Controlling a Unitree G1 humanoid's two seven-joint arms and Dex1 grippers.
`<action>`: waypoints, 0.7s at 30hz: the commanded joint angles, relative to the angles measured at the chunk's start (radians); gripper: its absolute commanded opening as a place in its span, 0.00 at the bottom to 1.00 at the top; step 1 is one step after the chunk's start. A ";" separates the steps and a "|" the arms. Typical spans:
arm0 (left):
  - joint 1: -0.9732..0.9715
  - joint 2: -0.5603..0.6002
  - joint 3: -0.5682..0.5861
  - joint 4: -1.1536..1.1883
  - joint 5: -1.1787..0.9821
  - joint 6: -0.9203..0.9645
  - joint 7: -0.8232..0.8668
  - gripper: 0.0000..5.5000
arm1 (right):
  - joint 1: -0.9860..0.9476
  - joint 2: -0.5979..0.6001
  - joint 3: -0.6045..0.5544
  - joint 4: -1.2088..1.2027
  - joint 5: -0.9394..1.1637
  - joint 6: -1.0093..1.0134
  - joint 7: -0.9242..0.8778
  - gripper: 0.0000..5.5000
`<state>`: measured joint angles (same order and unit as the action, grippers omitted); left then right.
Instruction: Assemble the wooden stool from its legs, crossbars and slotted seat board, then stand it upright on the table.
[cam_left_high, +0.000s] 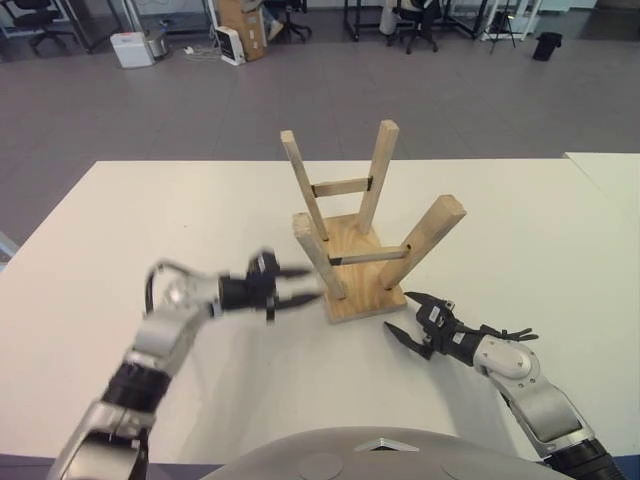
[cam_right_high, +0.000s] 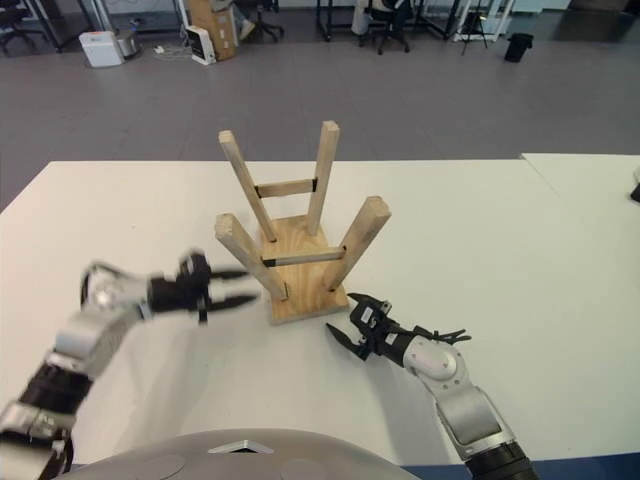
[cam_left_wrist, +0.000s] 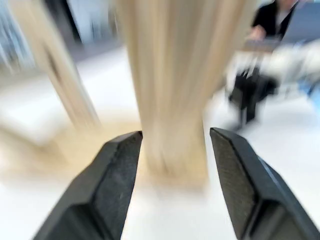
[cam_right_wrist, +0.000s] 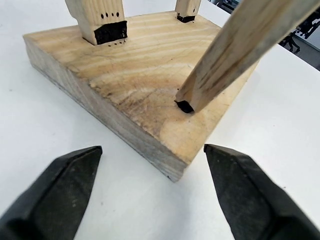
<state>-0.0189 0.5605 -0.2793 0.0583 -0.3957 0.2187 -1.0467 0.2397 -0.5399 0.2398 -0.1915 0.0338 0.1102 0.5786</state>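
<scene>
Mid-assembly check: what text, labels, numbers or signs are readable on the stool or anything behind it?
No readable text anywhere.
Seat board: no print, only black marks where the legs enter.
Leg: small dots and a black band, no characters.
Cardboard box on the floor behind: any print too small to read.

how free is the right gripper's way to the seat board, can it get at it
Probably yes: the right gripper is open just off the near corner of the seat board, with bare table between them and the slanting leg set back from that edge.
</scene>
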 joint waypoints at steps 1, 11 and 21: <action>-0.067 -0.031 0.019 0.043 0.063 -0.047 0.040 0.58 | -0.006 -0.028 -0.014 0.052 -0.028 0.025 0.013 0.69; 0.045 -0.008 0.053 -0.005 0.047 -0.028 0.002 0.75 | -0.005 -0.102 -0.246 0.066 0.128 -0.043 0.089 0.69; 0.092 -0.107 0.105 -0.023 0.034 -0.017 0.087 0.75 | -0.582 0.039 -0.274 -0.430 0.006 0.113 -0.297 0.69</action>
<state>0.0668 0.4699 -0.1811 0.0413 -0.3576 0.1967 -0.9735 -0.2542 -0.5589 -0.1358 -0.5112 0.0931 0.1596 0.3246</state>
